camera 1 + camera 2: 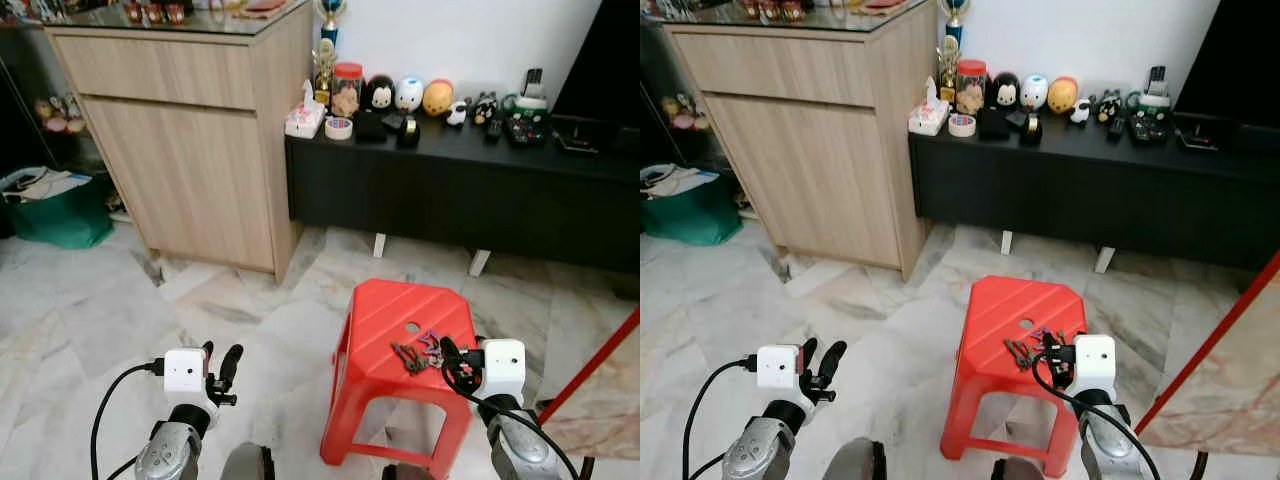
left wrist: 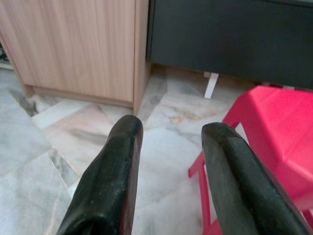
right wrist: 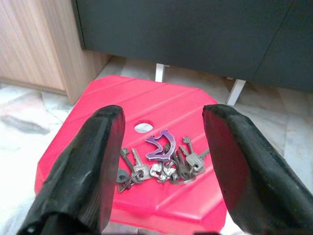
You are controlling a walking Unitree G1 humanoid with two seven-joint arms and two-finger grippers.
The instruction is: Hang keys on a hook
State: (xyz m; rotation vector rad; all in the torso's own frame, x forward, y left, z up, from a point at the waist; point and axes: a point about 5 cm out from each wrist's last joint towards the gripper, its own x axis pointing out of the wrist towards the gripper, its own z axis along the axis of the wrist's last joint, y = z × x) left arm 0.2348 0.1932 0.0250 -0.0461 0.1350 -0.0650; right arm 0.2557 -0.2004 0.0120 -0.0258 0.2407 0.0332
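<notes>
A: Keys (image 3: 161, 162), where were they?
B: On the red stool (image 1: 385, 320), lying flat near its front edge, just in front of the stool's centre hole. The bunch sprawled long-ways across the seat, a purple tag on top, blades fanning toward both sides.
A: Right end effector (image 3: 161, 147)?
B: Held over the stool's front edge, fingers spread wide, keys between them but untouched. Arm reached forward from low down, wrist level.
A: Left end effector (image 2: 168, 161)?
B: Left of the stool, above the marble floor (image 1: 90, 310), fingers apart, nothing held, pointing toward the wooden cabinet (image 1: 190, 140).
A: Behind the stool?
B: Black counter (image 1: 460, 180) with figurines.
</notes>
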